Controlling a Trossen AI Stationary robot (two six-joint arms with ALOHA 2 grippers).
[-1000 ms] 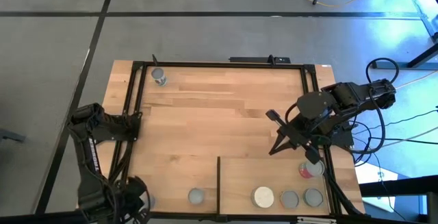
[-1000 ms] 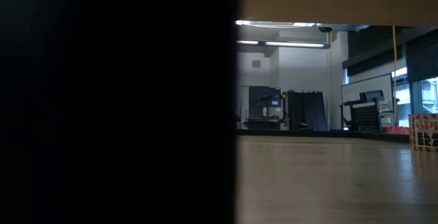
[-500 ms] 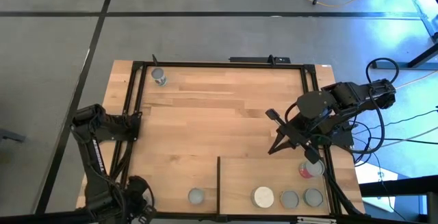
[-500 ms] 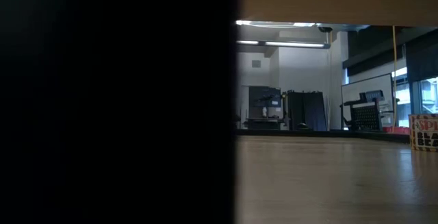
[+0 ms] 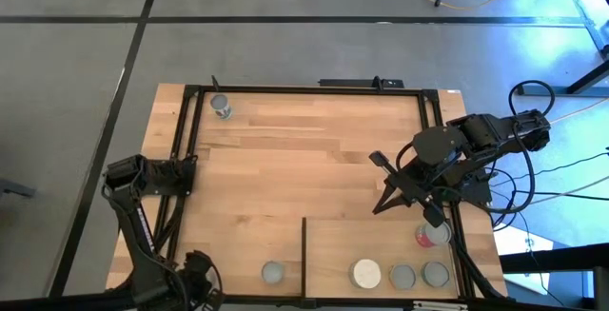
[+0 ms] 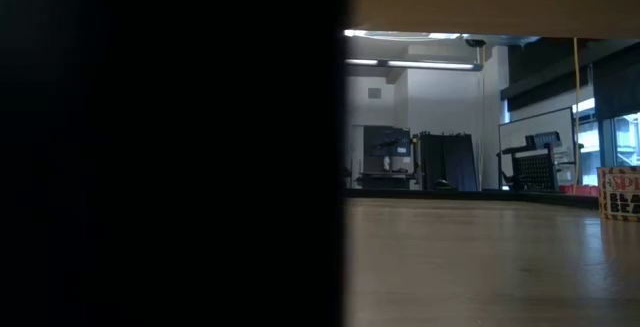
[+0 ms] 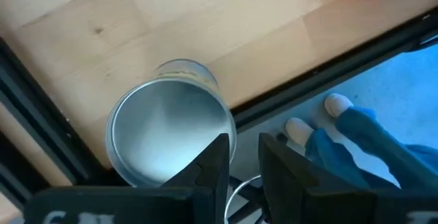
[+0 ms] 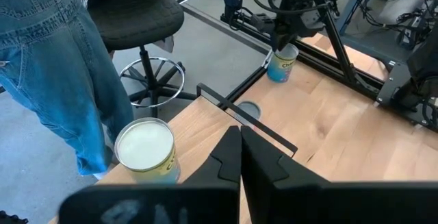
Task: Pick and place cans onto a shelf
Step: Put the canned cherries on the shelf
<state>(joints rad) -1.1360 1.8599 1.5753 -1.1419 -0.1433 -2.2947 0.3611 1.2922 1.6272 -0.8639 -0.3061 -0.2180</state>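
Cans: I count six from above. One grey-topped can (image 5: 221, 106) sits alone at the table's far left corner. Another grey can (image 5: 273, 272) is at the near edge, just left of the black strip (image 5: 304, 249), so not on the shelf (image 5: 352, 240). On the shelf, along the near edge: white-topped can (image 5: 366, 273), then two grey ones (image 5: 402, 276) (image 5: 435, 273) close together. A red-labelled can (image 5: 430, 235) sits behind those, partly under the right arm.

My left gripper (image 5: 195, 275) is at the near left corner of the table, over the black frame. Its wrist camera shows it released, with the fingers (image 7: 216, 162) a little apart and nothing between them. A silver-topped can (image 7: 171, 131) stands upright just beside them, on the wood near the frame rail. A person's blue trouser leg (image 7: 369, 145) shows past the table edge.

My right gripper (image 8: 239, 133) is clenched, fingers together and holding nothing. It hangs over the table's right half near the shelf's far edge, aimed toward the white-topped can. A person in denim (image 8: 48, 53) stands by a black stool (image 8: 137, 15) beyond the table.

The low camera is half blocked by something dark.
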